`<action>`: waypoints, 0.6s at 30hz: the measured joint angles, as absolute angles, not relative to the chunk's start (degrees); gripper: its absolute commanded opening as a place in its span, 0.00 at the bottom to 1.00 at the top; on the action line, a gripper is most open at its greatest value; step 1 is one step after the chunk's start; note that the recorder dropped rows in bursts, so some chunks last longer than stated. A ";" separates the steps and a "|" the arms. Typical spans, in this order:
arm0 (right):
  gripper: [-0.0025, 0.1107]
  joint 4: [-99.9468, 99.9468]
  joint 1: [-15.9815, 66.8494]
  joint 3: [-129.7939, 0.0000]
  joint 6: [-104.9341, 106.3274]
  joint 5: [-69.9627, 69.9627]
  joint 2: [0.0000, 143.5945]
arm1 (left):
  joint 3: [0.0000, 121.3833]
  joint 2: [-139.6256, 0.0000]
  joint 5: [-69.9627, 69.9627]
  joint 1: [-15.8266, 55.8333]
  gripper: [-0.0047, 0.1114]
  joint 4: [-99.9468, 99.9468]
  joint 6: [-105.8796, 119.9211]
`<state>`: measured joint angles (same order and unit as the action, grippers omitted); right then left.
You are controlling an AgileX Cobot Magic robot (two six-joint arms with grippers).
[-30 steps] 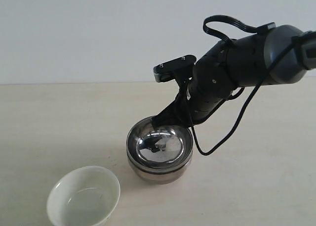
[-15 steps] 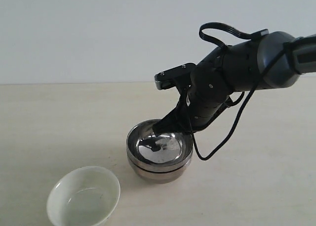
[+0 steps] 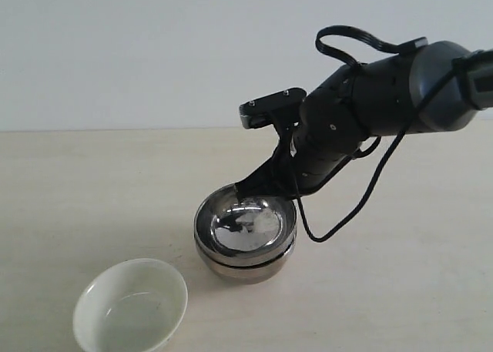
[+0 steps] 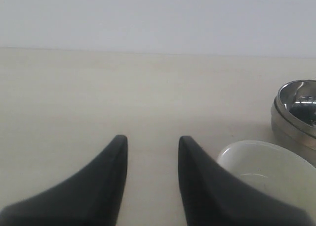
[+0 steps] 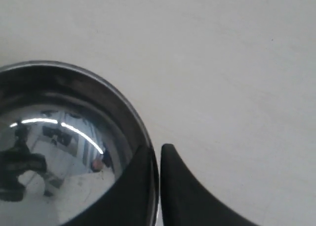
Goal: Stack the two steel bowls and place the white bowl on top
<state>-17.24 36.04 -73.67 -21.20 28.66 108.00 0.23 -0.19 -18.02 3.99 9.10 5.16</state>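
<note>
The two steel bowls are nested at the table's middle: the upper steel bowl point(image 3: 245, 227) sits a little askew in the lower steel bowl point(image 3: 246, 266). My right gripper point(image 3: 246, 189) is shut on the upper bowl's far rim. In the right wrist view one finger of the right gripper point(image 5: 157, 149) is inside the upper bowl point(image 5: 59, 147) and the other outside. The white bowl point(image 3: 131, 306) stands upright at the front left, apart from the stack. My left gripper point(image 4: 150, 139) is open over bare table, with the white bowl point(image 4: 261, 161) and the steel bowls point(image 4: 296, 112) beside it.
The pale table point(image 3: 400, 290) ends at a white wall behind. A black cable point(image 3: 347, 213) loops down from the right arm beside the steel bowls. The left arm does not show in the exterior view.
The right arm dipped toward the bowls, then rose back a little. The upper steel bowl has shifted slightly left and now sits tilted in the lower one.
</note>
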 measured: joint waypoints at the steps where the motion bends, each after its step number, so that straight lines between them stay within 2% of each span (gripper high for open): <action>1: 0.22 -17.24 36.04 -73.67 -21.32 28.66 107.25 | 0.23 -0.19 -18.02 3.99 0.32 9.10 5.16; 4: 0.47 -17.24 36.04 -74.18 -21.45 29.07 105.54 | 0.23 -0.19 -18.02 3.99 0.32 9.10 5.16; 6: 0.56 -17.24 36.04 -74.12 -21.45 29.84 104.43 | 0.23 -0.19 -18.02 3.99 0.32 9.10 5.16; 11: 0.48 -17.24 36.04 -74.21 -21.45 35.60 104.22 | 0.23 -0.19 -18.02 3.99 0.32 9.10 5.16; 18: 0.48 -17.02 36.04 -74.21 -22.73 39.50 109.36 | 0.23 -0.19 -18.02 3.99 0.32 9.10 5.16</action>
<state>-17.02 36.04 -74.21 -22.73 39.50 109.36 0.23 -0.19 -18.02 3.99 9.10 5.16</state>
